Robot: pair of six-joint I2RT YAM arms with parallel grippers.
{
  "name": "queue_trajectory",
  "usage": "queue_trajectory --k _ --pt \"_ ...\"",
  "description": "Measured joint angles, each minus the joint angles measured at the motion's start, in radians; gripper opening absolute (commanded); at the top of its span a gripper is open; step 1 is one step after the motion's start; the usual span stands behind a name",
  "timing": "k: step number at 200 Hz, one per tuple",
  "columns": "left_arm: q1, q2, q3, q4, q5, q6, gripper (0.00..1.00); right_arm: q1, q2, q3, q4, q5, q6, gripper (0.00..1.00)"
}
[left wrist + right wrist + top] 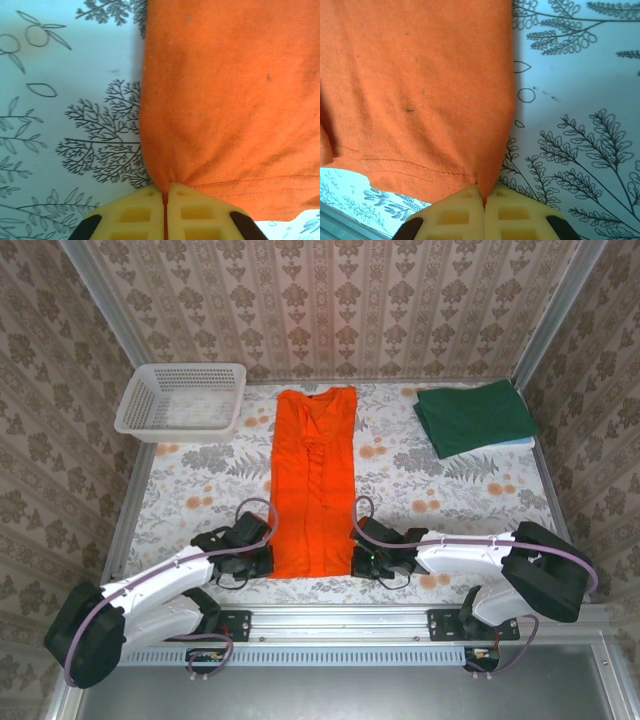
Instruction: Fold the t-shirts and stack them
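Two tools (165,196) (484,196) on orange t-shirt (314,480) corners

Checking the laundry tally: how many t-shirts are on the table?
2: the orange t-shirt lies lengthwise mid-table; the green t-shirt sits folded at far right. A pale blue edge under it may be another.

Robot test booth, wallpapered walls (330,300), floral tablecloth (190,505), aluminium rail (340,620).

basket (180,400): white lattice, far-left corner | tablecloth (200,490): floral | wallpaper (330,300): patterned
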State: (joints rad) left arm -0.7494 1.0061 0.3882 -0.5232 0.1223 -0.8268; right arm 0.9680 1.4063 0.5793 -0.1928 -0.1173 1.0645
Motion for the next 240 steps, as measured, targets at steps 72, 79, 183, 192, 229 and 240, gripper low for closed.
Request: queue_trajectory --k 72,79,183,192,229,240 --pt "-0.087 0.002 0.002 0.023 0.013 0.01 0.0 0.006 -0.1 -0.055 -0.017 -0.012 -0.002 0.0" --pt "-0.104 0.0 0.002 0.021 0.018 0.01 0.0 0.014 -0.119 -0.075 -0.018 -0.014 0.006 0.0" --pt "-0.113 -0.16 0.069 -0.062 0.089 0.01 0.0 0.034 -0.374 -0.109 -0.134 0.013 0.064 0.0" --pt "-0.09 -0.159 0.107 -0.063 0.085 0.012 0.0 0.008 -0.38 -0.084 -0.143 0.017 0.061 0.0" --pt "0.094 -0.071 0.242 -0.006 0.102 0.047 0.0 -0.198 -0.343 0.039 -0.151 0.007 0.019 0.0" --pt "0.152 -0.008 0.291 0.015 0.113 0.067 0.0 -0.251 -0.298 0.091 -0.155 0.003 -0.004 0.0"
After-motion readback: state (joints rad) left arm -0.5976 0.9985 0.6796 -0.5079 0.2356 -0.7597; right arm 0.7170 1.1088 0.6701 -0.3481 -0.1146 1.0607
